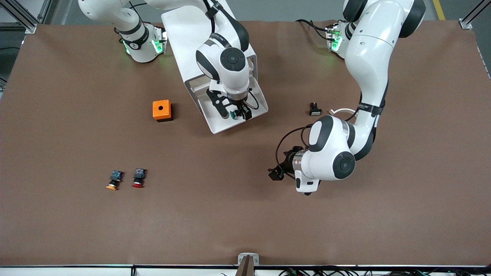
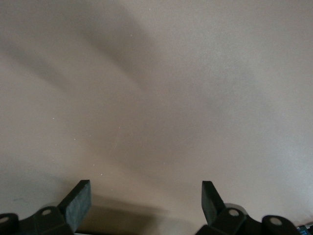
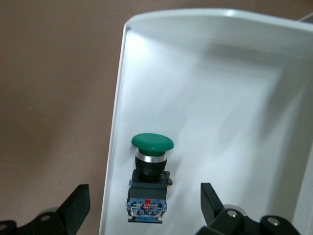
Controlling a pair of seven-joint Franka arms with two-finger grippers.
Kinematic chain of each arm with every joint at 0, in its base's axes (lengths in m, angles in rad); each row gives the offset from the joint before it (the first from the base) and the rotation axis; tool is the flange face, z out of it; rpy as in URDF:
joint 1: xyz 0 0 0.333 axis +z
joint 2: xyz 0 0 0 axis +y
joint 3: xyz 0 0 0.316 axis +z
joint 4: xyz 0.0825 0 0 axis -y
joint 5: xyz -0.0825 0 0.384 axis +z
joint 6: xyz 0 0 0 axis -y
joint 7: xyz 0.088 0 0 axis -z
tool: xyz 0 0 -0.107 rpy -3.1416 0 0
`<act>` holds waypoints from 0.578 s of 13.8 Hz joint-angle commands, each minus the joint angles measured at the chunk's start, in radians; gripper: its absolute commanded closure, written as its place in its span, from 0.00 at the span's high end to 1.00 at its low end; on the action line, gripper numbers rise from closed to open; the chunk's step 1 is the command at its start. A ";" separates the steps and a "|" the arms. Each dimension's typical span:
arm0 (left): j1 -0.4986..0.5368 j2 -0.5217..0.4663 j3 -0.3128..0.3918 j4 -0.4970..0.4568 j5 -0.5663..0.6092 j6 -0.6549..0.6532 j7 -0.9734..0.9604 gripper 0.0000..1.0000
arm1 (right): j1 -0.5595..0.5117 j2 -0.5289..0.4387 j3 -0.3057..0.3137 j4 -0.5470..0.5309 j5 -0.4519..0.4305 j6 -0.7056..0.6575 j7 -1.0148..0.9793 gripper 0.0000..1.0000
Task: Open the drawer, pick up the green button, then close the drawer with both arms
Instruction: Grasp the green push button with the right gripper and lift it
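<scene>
The white drawer is pulled out of the white cabinet toward the front camera. The green-capped button lies on its side in the drawer, close to one side wall, its blue rear part toward my right gripper. My right gripper hangs open just over the button. In the right wrist view the button lies between the spread fingers of that gripper, untouched, on the drawer floor. My left gripper is open and empty over bare table, nearer the front camera than the drawer; it also shows in the left wrist view.
A small orange box stands beside the drawer toward the right arm's end. An orange-capped button and a red-capped button lie nearer the front camera. A small black and white part lies near the left arm.
</scene>
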 commanded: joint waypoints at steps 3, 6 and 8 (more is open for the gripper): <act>-0.020 -0.012 0.009 -0.021 0.021 0.025 0.015 0.99 | 0.030 0.083 -0.012 0.075 0.003 -0.002 0.051 0.91; -0.029 -0.012 0.009 -0.021 0.027 0.029 0.014 0.99 | 0.030 0.087 -0.012 0.075 0.001 -0.005 0.038 0.80; -0.032 -0.007 0.011 -0.021 0.027 0.031 0.014 0.99 | 0.030 0.087 -0.012 0.078 -0.005 -0.010 0.036 0.80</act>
